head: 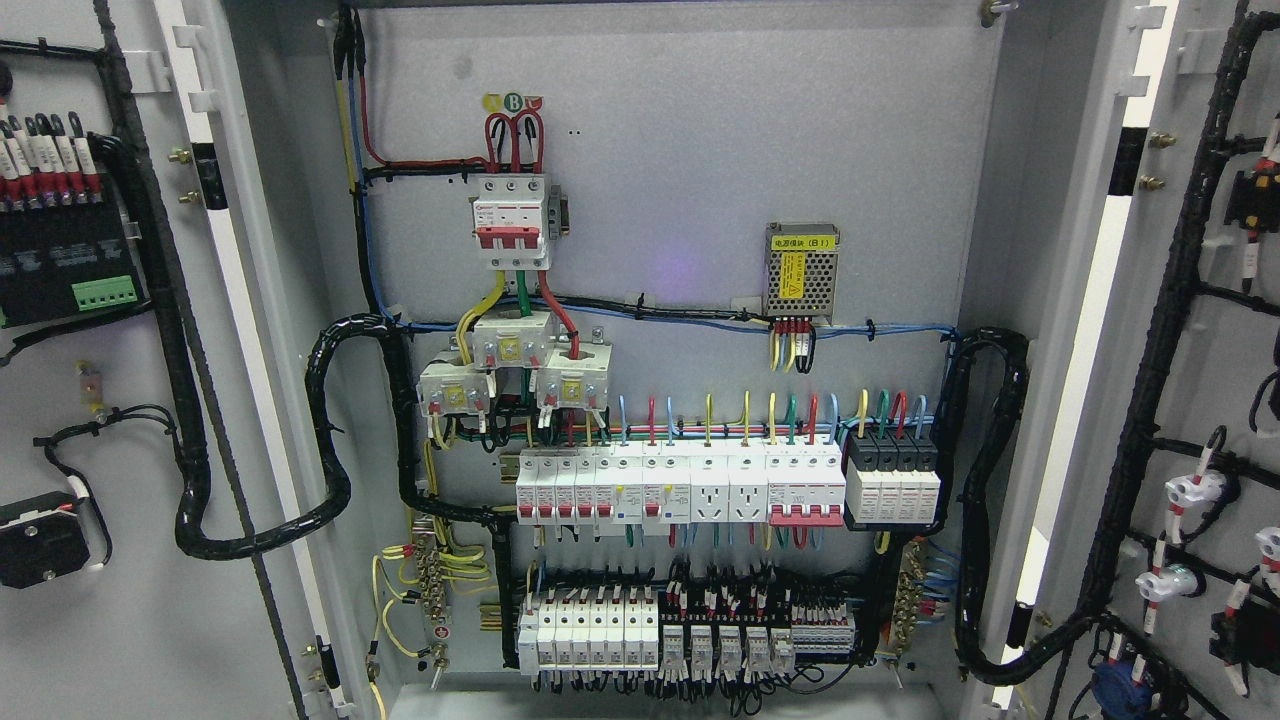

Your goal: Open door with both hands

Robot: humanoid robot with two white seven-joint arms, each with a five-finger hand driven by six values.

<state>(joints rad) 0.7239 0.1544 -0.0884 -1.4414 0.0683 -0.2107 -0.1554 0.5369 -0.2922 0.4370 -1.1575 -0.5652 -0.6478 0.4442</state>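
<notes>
I look for my two hands first, and I cannot see either one. No arm comes in from the bottom or the sides, so I cannot tell if the fingers are spread or curled, or if they hold anything.

Next to where my hands should be, I see the doors. The grey metal left door (120, 620) is swung wide out to the left, with its inside face turned to me. The grey metal right door (1215, 380) is swung wide out to the right in the same way. Both carry black wire bundles and small parts on their inner sides.

Between them sits the open grey metal cabinet (680, 160). I can see right to its flat back wall. Near the top is a white switch block with red levers (511, 220). To the right is a small silver mesh box with a yellow label (801, 270). Lower down runs a long row of white breakers (680, 485), and under that a row of small white and black terminal blocks (690, 635). A thick black cable loop (335, 440) hangs at the left.

I think the job looks done. Both doors stand wide open, and nothing seems left to pull.
</notes>
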